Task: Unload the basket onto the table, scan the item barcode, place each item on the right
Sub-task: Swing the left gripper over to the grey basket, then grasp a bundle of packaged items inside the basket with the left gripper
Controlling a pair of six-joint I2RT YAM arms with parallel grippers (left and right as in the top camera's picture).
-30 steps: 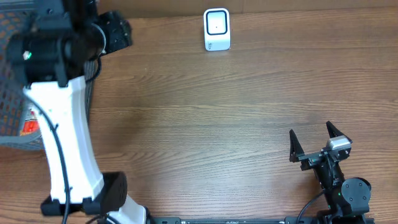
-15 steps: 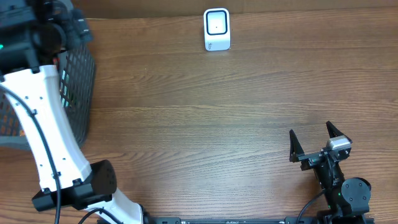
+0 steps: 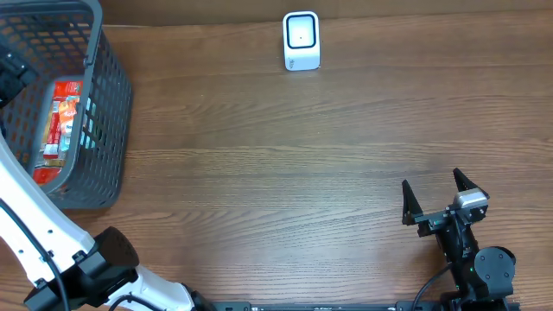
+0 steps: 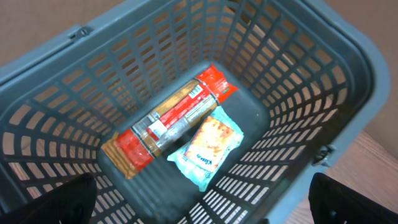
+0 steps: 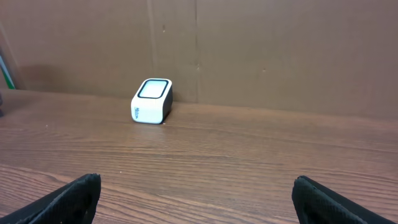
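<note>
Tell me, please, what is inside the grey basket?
Inside the basket lie two items: a long red packet and a light blue packet, touching each other. The basket floor around them can be seen.

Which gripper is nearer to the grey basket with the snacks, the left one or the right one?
Left. The left gripper hangs open above the basket, over the snack packs inside. The right gripper sits far away across the table.
</note>
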